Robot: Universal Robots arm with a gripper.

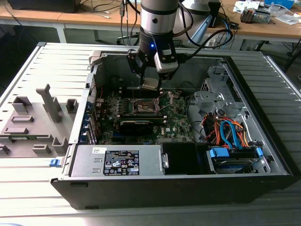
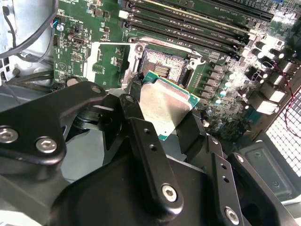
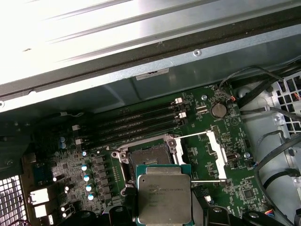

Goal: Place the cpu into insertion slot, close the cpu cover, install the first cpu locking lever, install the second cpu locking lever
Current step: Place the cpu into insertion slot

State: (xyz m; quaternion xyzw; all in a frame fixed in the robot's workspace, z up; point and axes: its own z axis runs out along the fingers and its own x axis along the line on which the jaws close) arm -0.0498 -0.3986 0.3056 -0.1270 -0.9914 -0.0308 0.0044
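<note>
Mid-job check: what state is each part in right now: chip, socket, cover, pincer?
chip: held in the pincer, clear of the socket, not seated.
socket: empty, uncovered.
cover: swung open beside the socket.
pincer: shut on the chip.

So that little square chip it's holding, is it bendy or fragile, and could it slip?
The chip is probably stiff: it sits flat in the end effector with no sag. Its smooth metal top looks slippery, and it seems pinched only by its edges, so it might slide if bumped. It looks thin, so it is likely light.
</note>
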